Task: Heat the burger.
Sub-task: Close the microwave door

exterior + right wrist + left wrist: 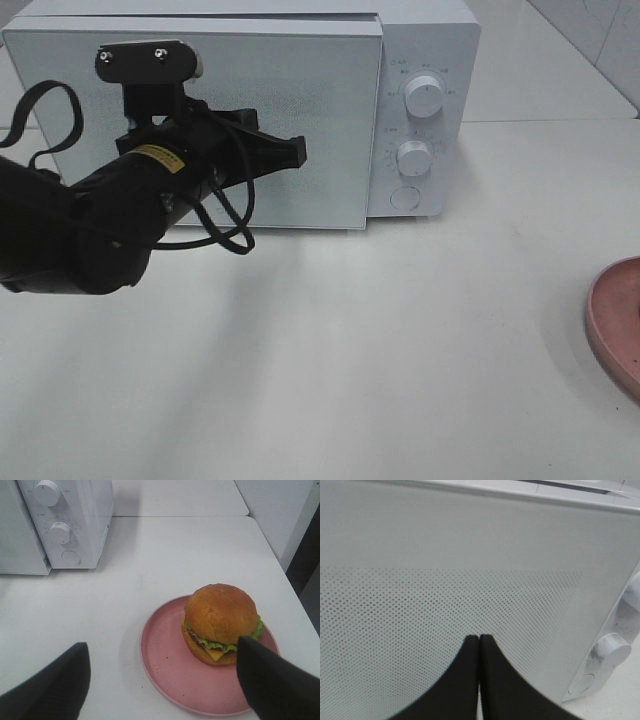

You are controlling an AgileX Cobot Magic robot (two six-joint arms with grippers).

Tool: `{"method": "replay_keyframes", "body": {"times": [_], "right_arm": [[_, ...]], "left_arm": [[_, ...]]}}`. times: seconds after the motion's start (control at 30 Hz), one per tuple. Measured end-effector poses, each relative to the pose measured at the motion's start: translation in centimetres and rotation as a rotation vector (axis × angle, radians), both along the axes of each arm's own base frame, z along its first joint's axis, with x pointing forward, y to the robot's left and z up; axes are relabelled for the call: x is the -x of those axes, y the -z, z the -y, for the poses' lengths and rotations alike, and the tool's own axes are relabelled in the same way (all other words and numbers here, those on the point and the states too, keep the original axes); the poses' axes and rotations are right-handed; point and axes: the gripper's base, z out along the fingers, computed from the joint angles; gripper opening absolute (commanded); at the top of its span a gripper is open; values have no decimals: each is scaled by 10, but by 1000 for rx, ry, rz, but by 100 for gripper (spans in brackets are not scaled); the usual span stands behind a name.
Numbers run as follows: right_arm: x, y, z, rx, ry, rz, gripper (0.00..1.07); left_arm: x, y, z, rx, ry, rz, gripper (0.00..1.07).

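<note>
The round golden-bun burger [220, 624] with lettuce and cheese is sitting on a round pink plate [165, 665] on the white worktop [350, 350], well apart from the white microwave [425, 60]. The left pincer [479, 639] is hovering pressed fully together before the slightly open door — gripping nothing. The right pincer [162, 665] is gaping wide over the plate — empty.

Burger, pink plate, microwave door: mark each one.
burger [221, 612], right wrist view, on the top bun.
pink plate [165, 665], right wrist view, on its bare surface beside the burger.
microwave door [310, 110], exterior high view, on the perforated front panel.
</note>
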Motion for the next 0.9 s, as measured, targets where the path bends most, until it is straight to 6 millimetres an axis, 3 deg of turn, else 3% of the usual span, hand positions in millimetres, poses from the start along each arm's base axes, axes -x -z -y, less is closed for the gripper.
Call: {"method": "replay_keyframes", "body": {"times": [0.2, 0.57, 0.9], "right_arm": [[0, 0, 0, 0, 0, 0, 76], [0, 0, 0, 0, 0, 0, 76], [0, 0, 0, 0, 0, 0, 75]], "left_arm": [[-20, 0, 18, -7, -15, 16, 0], [-34, 5, 43, -82, 31, 2, 0], [-46, 14, 43, -117, -5, -50, 0]]}}
